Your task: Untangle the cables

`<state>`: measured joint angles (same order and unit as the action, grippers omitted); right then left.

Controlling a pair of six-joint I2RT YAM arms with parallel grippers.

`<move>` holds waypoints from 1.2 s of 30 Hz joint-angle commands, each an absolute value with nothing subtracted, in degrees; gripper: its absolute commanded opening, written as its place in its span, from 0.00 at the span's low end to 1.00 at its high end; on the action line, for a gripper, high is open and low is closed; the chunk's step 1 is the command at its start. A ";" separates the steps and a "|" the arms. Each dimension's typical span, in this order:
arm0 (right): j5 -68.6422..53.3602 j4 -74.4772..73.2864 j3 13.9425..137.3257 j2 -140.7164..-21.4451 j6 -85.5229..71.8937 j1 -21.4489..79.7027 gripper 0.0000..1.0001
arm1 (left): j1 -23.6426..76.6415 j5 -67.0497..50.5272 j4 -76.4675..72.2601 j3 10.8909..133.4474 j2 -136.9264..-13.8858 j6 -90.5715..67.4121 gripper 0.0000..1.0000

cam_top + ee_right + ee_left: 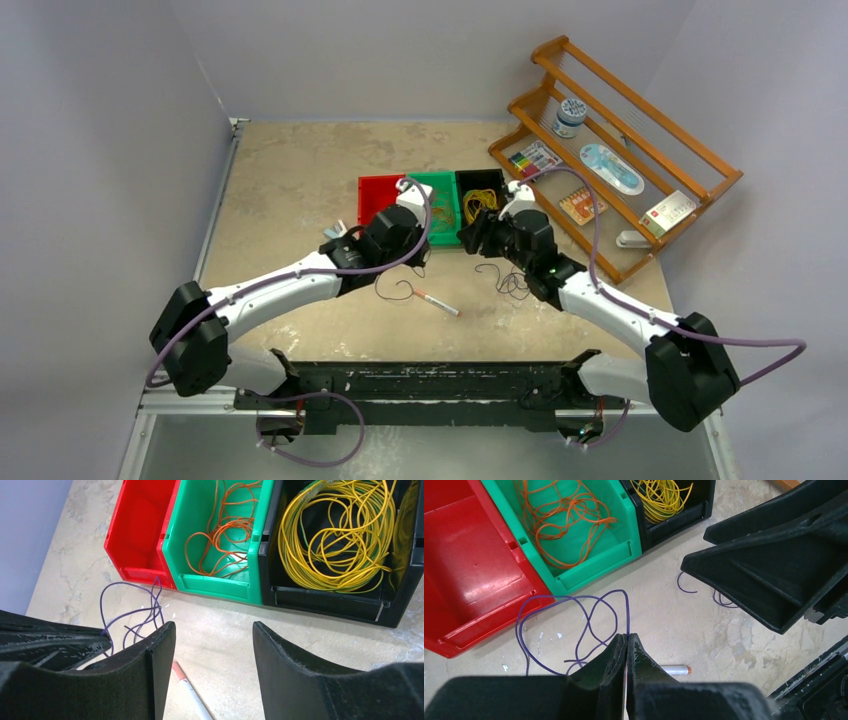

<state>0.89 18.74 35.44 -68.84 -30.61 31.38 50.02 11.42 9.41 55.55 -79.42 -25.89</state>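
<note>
My left gripper [628, 639] is shut on a thin purple cable [589, 611], whose loops hang down to the table in front of the red bin [469, 555]. In the top view this gripper [412, 268] is just above the loops [395, 292]. My right gripper [214, 630] is open and empty, above bare table before the black bin. More purple strands [510, 280] lie under the right arm. An orange cable [220, 540] lies in the green bin and a yellow coil [330, 540] in the black bin [325, 602].
A white pen with an orange tip [437, 303] lies on the table between the arms. The three bins stand in a row at mid-table [378, 195]. A wooden rack [620, 150] with small items stands at the back right. Walls close the left and back.
</note>
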 commanded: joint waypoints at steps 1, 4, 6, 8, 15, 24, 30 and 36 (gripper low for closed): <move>-3.13 25.18 33.62 -66.52 -28.29 31.34 0.62 | 50.19 13.19 10.91 58.26 -76.54 -25.40 0.00; -6.41 28.87 32.31 -67.39 -25.83 31.30 0.65 | 50.19 13.19 11.51 59.73 -75.10 -25.66 0.00; -7.32 32.65 31.84 -68.32 -24.83 31.30 0.67 | 50.19 13.42 12.28 61.06 -74.29 -25.74 0.00; -10.06 36.59 31.01 -69.50 -25.53 31.35 0.70 | 50.18 13.81 12.95 62.39 -73.61 -25.90 0.00; -14.87 50.68 29.73 -74.82 -29.81 31.68 0.80 | 50.19 14.46 14.54 64.82 -72.43 -26.32 0.00; -18.73 62.99 31.18 -80.81 -30.04 32.03 0.80 | 50.18 13.73 14.50 64.25 -71.80 -26.65 0.00; -23.22 68.69 32.23 -84.40 -28.27 32.24 0.76 | 50.19 12.87 14.34 64.32 -71.87 -26.54 0.00; -22.25 72.59 31.83 -85.49 -26.11 32.26 0.74 | 50.16 12.00 14.60 64.42 -71.91 -26.44 0.00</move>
